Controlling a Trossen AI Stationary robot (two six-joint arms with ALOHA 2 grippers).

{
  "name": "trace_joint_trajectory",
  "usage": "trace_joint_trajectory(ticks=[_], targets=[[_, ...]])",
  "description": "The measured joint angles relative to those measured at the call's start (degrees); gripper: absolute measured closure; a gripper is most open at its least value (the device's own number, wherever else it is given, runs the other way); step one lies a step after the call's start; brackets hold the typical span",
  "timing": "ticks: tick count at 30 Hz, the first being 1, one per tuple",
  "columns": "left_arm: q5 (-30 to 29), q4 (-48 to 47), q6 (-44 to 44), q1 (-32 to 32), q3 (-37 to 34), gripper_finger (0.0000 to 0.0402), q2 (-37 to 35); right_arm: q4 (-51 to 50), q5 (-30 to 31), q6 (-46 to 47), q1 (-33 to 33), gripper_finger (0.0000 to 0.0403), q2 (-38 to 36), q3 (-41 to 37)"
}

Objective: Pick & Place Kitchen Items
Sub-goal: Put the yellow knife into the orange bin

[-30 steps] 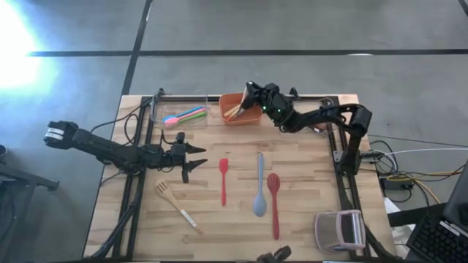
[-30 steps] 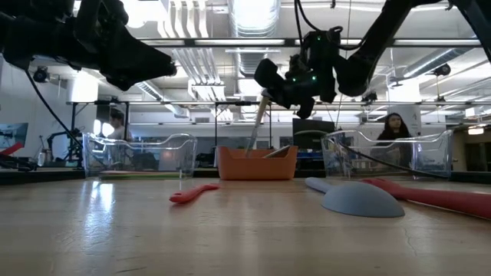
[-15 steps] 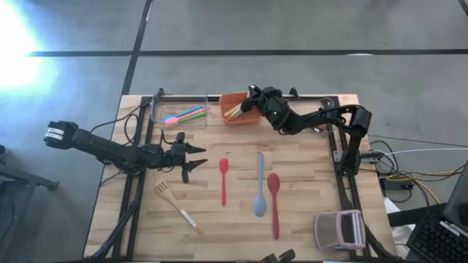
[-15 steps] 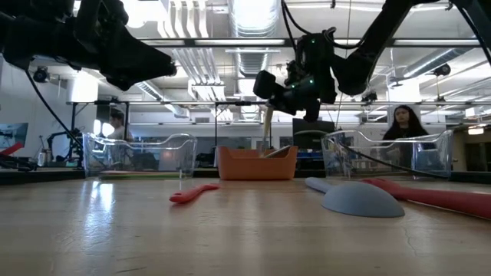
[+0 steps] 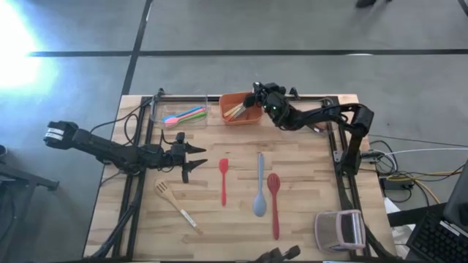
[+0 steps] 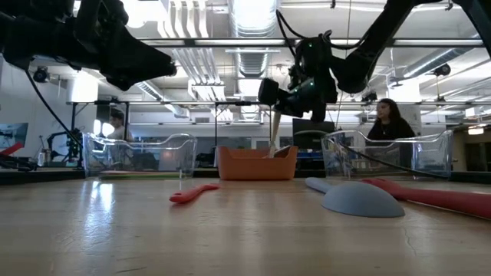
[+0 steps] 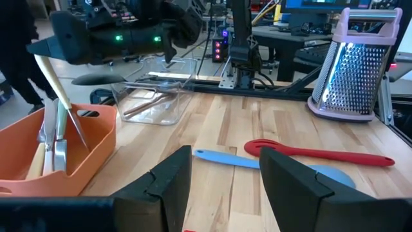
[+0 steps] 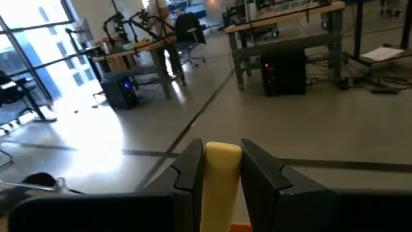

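We see the right gripper clamped on a pale wooden utensil, its tip inside the orange bin; the left gripper, fingers parted and empty, hovers near the red spatula

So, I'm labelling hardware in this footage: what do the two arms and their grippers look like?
Both arms are dark, jointed and slim. The left gripper ends in two black pointed fingers, and its arm has a pale grey band near the base. The right gripper is black too, with small green lights glowing on its wrist. Black cables trail along both arms.
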Motion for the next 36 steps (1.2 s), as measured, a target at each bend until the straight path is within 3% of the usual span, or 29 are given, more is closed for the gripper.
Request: trace_joint_trajectory(ticks=[8,16,28,36], targets=[[0.00,0.02,0.00,0.02,0.00,0.0216,0.00,-4.72,-0.24,-1.84,-1.10,0.0339,0.49,-0.54],[-0.07,0.00,0.17,0.02,0.00,0.0216,0.00,-6.26,-0.38,-1.41,-1.52,0.0277,0.39,-0.52],[-0.13,0.00,0.90,0.02,0.00,0.0216,0.00,-4.73,-0.49,-5.04,-1.11,0.0290,-1.02,0.66],[-0.13,-0.02,0.92,0.00,0.00,0.0216,0.00,-5.45,-1.43,-13.62,0.88,0.0289,-5.89,5.19]])
